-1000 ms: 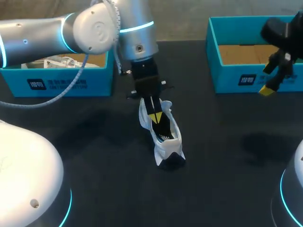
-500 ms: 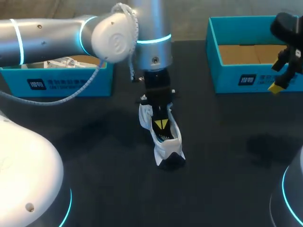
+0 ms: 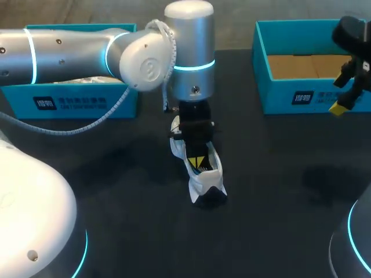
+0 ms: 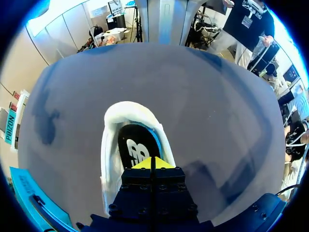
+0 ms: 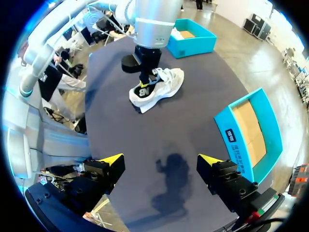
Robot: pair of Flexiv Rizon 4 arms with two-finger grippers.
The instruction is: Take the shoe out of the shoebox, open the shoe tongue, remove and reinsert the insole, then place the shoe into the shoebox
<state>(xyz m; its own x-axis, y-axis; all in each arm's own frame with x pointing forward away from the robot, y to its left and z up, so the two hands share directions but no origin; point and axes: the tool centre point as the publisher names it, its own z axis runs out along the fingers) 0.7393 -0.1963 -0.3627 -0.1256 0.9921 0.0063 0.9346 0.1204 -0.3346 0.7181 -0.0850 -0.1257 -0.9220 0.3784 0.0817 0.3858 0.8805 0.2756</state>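
A white shoe [image 3: 203, 176] lies on the dark table, its opening facing up and its black insole [image 4: 136, 149] visible inside. My left gripper [image 3: 197, 160] points straight down into the shoe's opening. It is shut, with its yellow tips [image 4: 152, 163] together and above the insole. In the right wrist view the shoe [image 5: 161, 86] lies far ahead, with my left arm [image 5: 150, 26] standing over it. My right gripper [image 5: 161, 160] is open and holds nothing. It hangs high at the near wall of the right shoebox [image 3: 301, 95].
The right teal shoebox [image 5: 231, 133] shows a bare cardboard floor. The left teal shoebox [image 3: 69, 103] at the back left holds white stuffing. My left arm's silver links span the table's back left.
My left gripper has slid along the shoe and lower into its opening, the arm swinging rightward. The right gripper has shifted a little to the right.
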